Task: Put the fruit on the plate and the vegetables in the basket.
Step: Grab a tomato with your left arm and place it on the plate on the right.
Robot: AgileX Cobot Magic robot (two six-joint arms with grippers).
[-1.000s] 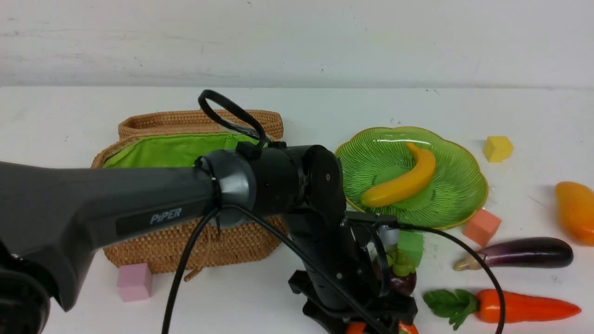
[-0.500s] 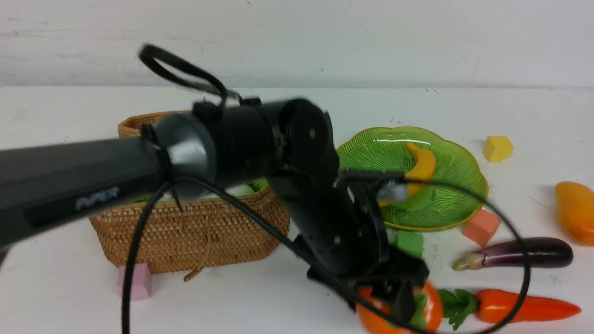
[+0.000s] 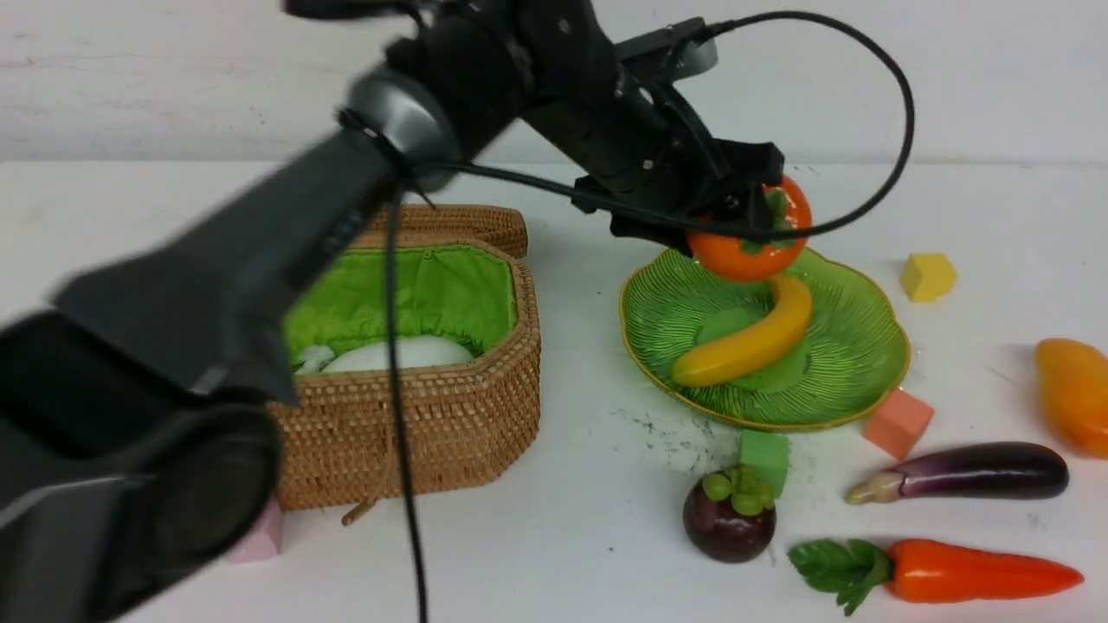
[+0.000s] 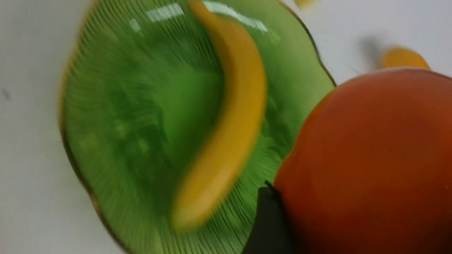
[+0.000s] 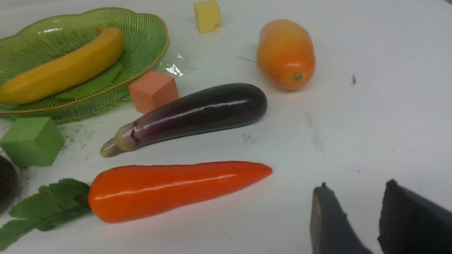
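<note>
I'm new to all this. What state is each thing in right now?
left gripper: shut on the persimmon.
persimmon: held in the air at the plate's far edge.
banana: lying in the plate.
basket: lid open, white radish inside.
mangosteen: on the table.
eggplant: on the table.
carrot: on the table.
mango: on the table.
right gripper: open, empty.

Translucent green glass plate (image 3: 675,303): fine ribbing, gold rim. Glossy yellow toy banana (image 3: 749,342). Round orange persimmon (image 3: 736,260), green leaf cap. Round dark purple mangosteen (image 3: 727,529), pale green cap. Glossy dark purple eggplant (image 3: 978,472). Orange-red carrot (image 3: 978,580), green leaves. Oblong orange-yellow mango (image 3: 1073,394). Tan woven wicker basket (image 3: 415,433), bright green cloth lining. Small yellow cube (image 3: 928,277), salmon cube (image 3: 898,422), green cube (image 3: 764,459), pink cube (image 3: 264,536). White table (image 3: 952,199).
</note>
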